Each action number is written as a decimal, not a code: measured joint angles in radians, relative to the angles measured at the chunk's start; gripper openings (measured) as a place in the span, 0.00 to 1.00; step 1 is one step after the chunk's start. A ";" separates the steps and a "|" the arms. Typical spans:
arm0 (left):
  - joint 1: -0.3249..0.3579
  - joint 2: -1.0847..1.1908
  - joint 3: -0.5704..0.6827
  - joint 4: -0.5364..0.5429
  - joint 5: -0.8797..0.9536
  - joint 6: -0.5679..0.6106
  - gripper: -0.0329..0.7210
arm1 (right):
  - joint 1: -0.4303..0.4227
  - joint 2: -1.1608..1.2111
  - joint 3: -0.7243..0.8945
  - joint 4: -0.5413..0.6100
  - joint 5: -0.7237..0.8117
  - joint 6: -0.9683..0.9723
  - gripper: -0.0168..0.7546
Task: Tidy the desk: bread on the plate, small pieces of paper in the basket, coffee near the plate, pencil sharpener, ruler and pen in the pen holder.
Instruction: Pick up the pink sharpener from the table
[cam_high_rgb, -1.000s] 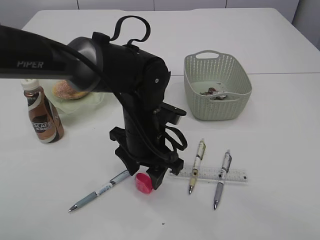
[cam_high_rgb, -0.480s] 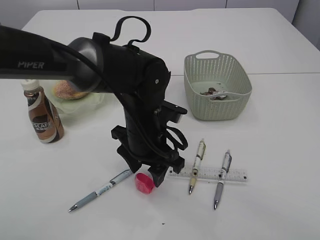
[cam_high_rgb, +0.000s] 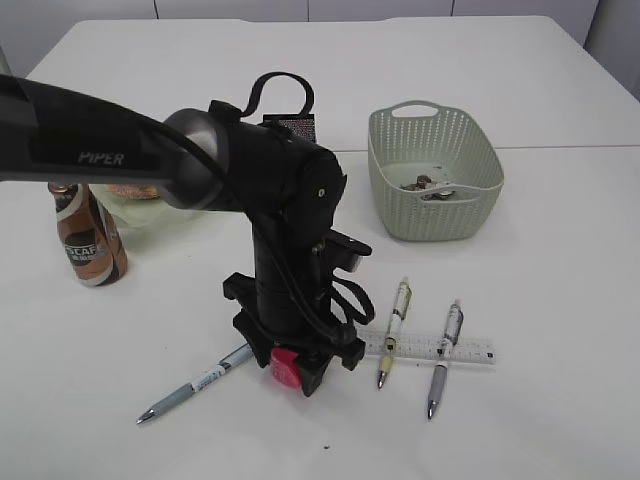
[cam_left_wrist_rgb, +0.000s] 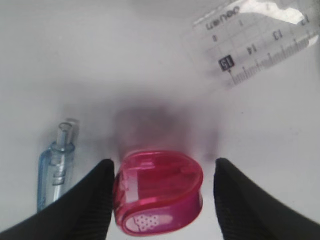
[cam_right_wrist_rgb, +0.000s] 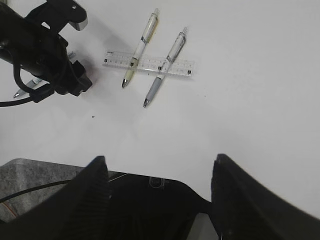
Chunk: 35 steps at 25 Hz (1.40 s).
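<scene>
I have the left claw (cam_left_wrist_rgb: 159, 175) spread open around the pink pencil sharpener (cam_left_wrist_rgb: 159, 190), near on the desk (cam_high_rgb: 560, 420) between pen (cam_high_rgb: 195, 388) and ruler (cam_left_wrist_rgb: 255, 40); it looks light, hard and slick, so I'd pinch its flat sides.

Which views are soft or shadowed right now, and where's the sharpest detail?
Left wrist view: pencil sharpener between the jaws is fairly clear, with a blurry dark shadow on the desk behind it; ruler print readable but soft, with glare at the top edge. Right wrist view: pens and ruler crisp, jaws dark and featureless. Exterior view: evenly lit, soft shadows, arm blocks the plate.
</scene>
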 joint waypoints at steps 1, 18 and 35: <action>0.000 0.000 0.000 0.000 -0.004 0.000 0.65 | 0.000 0.000 0.000 0.000 0.000 0.000 0.64; 0.000 0.002 0.000 0.002 -0.024 0.000 0.59 | 0.000 0.000 0.000 0.000 0.002 0.000 0.64; 0.000 0.006 -0.002 0.006 0.000 0.000 0.51 | 0.000 0.000 0.000 0.000 0.002 0.000 0.64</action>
